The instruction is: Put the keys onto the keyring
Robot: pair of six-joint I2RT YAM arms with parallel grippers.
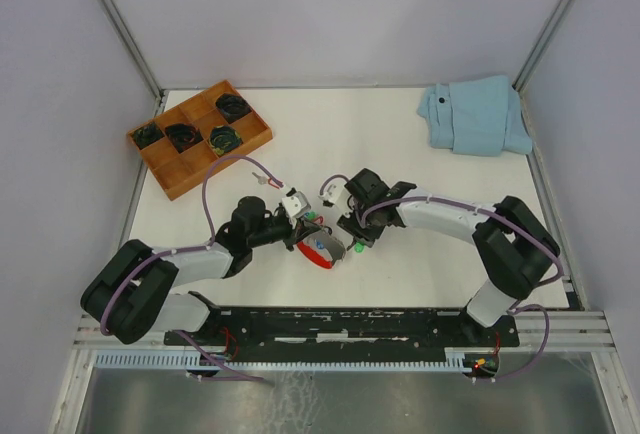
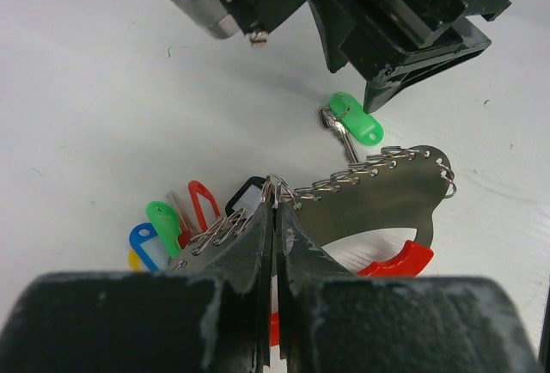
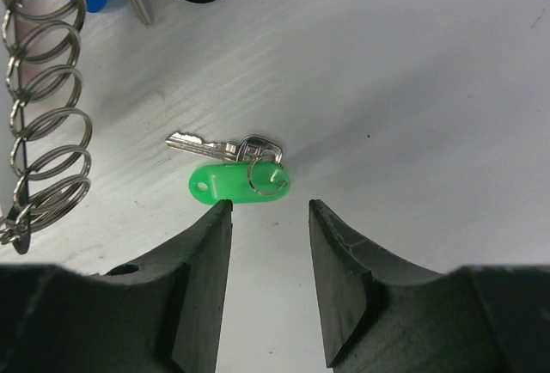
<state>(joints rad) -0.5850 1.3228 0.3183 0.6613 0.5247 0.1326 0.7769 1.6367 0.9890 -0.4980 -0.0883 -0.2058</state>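
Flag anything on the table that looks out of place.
The green-tagged key lies loose on the table, not on the keyring pinched in the shut left gripper; the open right gripper hovers over it. A light-blue cloth sits crumpled in the far right corner. Nothing looks damaged.

**Top external view:** a fixed camera above and behind the near edge of the white table. It faces down and forward, far enough back to take in the table from near edge to far corners.

**Left wrist view:** close and low over the table, looking along the left gripper across the table's middle.

**Right wrist view:** very close, looking steeply down past the right gripper at the table surface.

All 3 views share the small silver metal key with a green plastic tag. The 2 wrist views also share the ring row of the silver metal keyring bunch.
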